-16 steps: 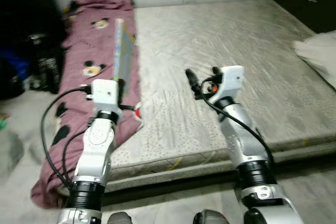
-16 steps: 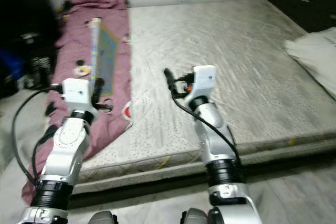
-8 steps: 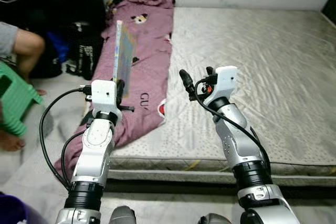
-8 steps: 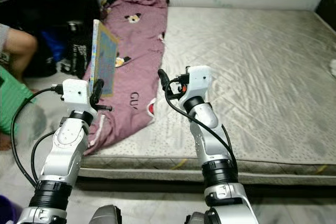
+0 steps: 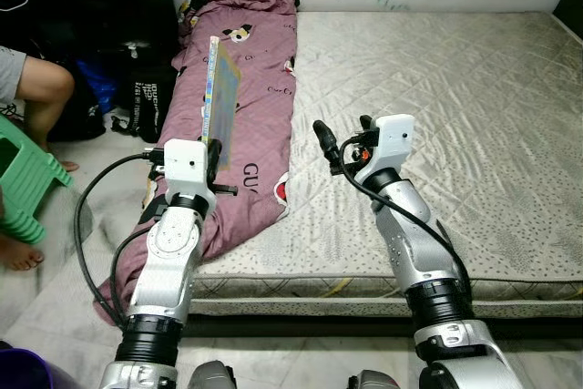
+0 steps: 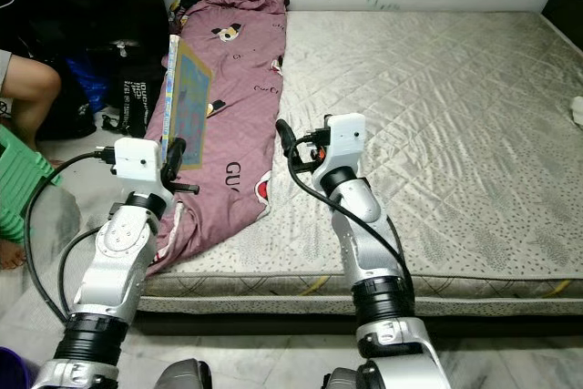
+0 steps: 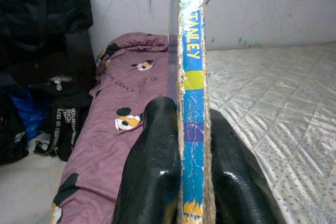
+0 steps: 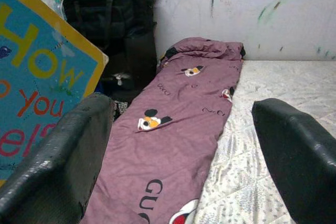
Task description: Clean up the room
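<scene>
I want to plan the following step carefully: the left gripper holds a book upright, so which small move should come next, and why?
Probably carry the book to a storage place and set it down. The left gripper is shut on its spine, holding it upright above the purple blanket at the mattress edge, while the right gripper hangs open above the mattress, free to help. No shelf shows, so turning to look may come first.

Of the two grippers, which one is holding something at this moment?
The left gripper: its fingers are shut on the thin book, held upright on edge. The right gripper is open with nothing in it, above the mattress.
</scene>
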Robot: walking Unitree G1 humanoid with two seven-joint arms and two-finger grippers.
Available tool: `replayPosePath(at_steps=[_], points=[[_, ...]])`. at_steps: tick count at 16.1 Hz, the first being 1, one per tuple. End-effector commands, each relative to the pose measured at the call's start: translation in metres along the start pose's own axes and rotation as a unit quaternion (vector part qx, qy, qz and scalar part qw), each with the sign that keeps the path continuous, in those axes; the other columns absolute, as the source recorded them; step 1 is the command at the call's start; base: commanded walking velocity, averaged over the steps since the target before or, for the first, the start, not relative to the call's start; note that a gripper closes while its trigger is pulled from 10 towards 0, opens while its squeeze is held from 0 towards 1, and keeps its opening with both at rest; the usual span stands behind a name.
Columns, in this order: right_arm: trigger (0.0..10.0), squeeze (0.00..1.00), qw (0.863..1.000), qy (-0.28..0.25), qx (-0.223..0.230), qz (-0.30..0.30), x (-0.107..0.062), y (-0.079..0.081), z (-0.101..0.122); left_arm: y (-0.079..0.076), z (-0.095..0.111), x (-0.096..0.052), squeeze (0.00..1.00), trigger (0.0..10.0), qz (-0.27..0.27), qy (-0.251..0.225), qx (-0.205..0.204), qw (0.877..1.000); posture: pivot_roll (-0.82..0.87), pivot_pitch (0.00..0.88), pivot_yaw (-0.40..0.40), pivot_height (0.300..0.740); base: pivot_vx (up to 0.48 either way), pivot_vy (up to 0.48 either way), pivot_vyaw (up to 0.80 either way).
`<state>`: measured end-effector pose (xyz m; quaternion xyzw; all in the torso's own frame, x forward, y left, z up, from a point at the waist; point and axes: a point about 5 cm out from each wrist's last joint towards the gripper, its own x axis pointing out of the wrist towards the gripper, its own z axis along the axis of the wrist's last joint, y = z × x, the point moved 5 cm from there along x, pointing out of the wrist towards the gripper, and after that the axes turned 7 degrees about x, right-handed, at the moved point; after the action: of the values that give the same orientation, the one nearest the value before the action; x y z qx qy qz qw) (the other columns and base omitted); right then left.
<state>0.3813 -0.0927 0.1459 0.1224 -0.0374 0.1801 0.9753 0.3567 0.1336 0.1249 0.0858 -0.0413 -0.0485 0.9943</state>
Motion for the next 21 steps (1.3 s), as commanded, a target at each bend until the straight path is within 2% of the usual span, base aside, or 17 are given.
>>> replayPosePath(at_steps=[1, 5, 8, 11, 21], points=[[10.0, 0.00, 1.000, -0.004, -0.005, 0.009, 0.0022, 0.0044, 0.0024, 0.0043, 0.0107, 0.0026, 0.00, 10.0, 0.005, -0.023, 0.003, 1.000, -0.08, 0.000, 0.004, 0.740, 0.000, 0.000, 0.80], [10.0, 0.00, 1.000, -0.004, -0.004, 0.007, 0.0027, 0.0038, 0.0026, 0.0043, 0.0112, 0.0031, 0.00, 10.0, 0.005, -0.024, 0.002, 1.000, -0.08, 0.000, 0.005, 0.740, 0.000, 0.000, 0.61], [10.0, 0.00, 1.000, -0.002, -0.005, 0.006, 0.0027, 0.0031, 0.0018, 0.0037, 0.0113, 0.0034, 0.00, 10.0, 0.004, -0.024, 0.000, 1.000, -0.08, 0.000, 0.004, 0.740, 0.000, -0.311, 0.00], [10.0, 0.00, 1.000, -0.002, -0.005, 0.006, 0.0026, 0.0029, 0.0017, 0.0032, 0.0116, 0.0030, 0.00, 10.0, 0.005, -0.027, -0.014, 1.000, -0.08, 0.000, 0.002, 0.740, 0.000, 0.000, 0.00], [10.0, 0.00, 1.000, -0.001, -0.009, 0.004, 0.0027, 0.0014, 0.0014, 0.0053, 0.0134, 0.0032, 0.00, 10.0, 0.017, -0.034, -0.024, 0.999, -0.08, 0.000, 0.000, 0.740, 0.000, 0.000, 0.00]])
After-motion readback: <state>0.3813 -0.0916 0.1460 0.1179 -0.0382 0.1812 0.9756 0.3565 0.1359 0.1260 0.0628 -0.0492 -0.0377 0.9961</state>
